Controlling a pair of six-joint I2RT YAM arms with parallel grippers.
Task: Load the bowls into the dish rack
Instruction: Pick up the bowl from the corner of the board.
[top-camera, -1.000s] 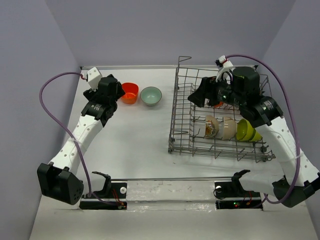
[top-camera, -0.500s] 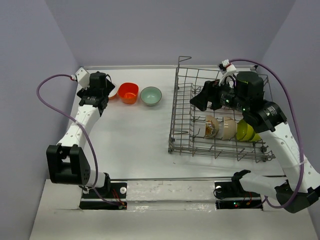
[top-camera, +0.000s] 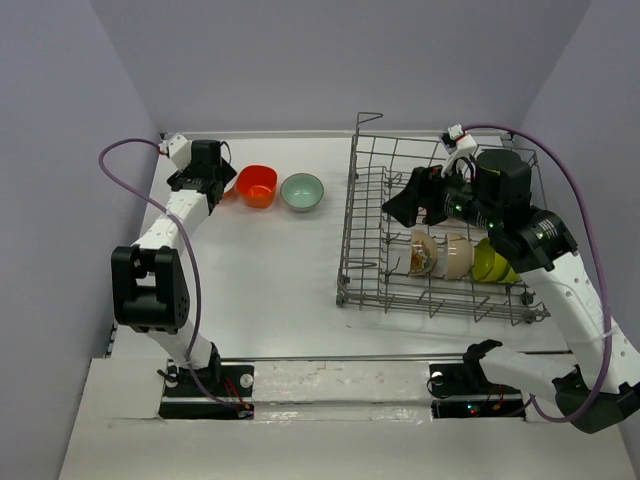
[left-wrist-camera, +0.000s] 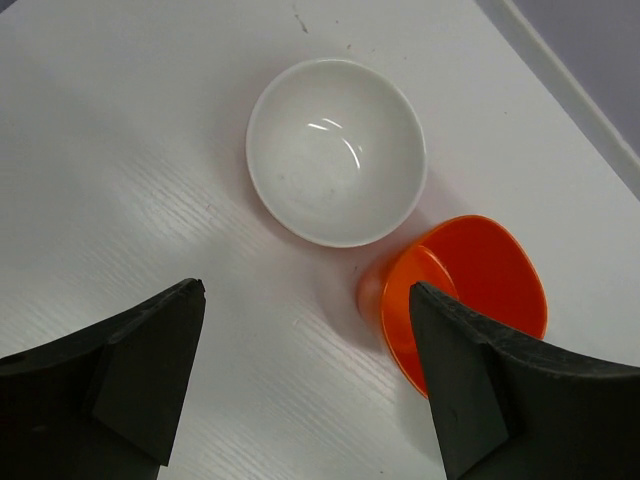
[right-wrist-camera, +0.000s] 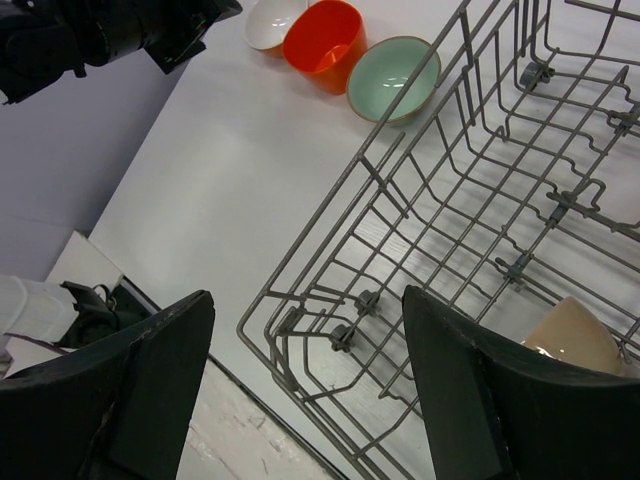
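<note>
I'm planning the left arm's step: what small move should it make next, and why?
Probably lower the left gripper onto the near rim of the white bowl: its jaws stand open and empty just short of it, the orange bowl close beside.

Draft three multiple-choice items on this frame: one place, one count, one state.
1. Where is the pale teal bowl?
A. inside the dish rack
B. on the table, beside the red-orange bowl
C. in a gripper
2. How many bowls sit on the table outside the rack?
A. one
B. three
C. five
3. The left gripper is:
A. open, empty
B. shut on a bowl
C. shut on a rack wire

1 B: it sits left of the rack, next to the red-orange bowl.
2 B: white bowl, red-orange, teal.
3 A: fingers spread, nothing between them.
</note>
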